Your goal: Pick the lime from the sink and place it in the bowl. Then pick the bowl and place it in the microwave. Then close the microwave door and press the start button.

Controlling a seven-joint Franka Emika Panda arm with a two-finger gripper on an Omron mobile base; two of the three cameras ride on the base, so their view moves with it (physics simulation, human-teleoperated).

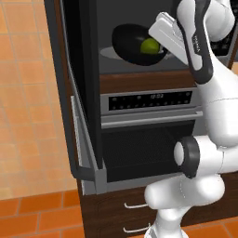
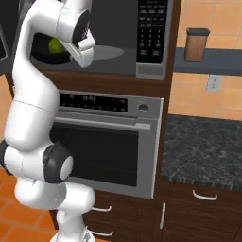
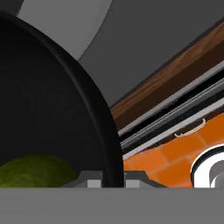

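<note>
A home kitchen: built-in microwave [image 2: 118, 38] above a wall oven [image 2: 106, 146] (stone counter [image 2: 201, 146] alongside), wood cabinets, orange floor tiles.

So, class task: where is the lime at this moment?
The lime lies inside the black bowl, which sits in the open microwave above the wall oven; the claw grips the bowl's rim.

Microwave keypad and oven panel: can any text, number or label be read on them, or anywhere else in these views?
Nothing can be quoted with certainty.
Dark keypad of the open built-in microwave: rows of pale button labels, too small to read.
Black display strip on the silver wall oven: light digits and marks, blurred.
Same strip in the left base view: clock-like digits, unreadable.
White robot arm: small dark lettering, illegible.
</note>
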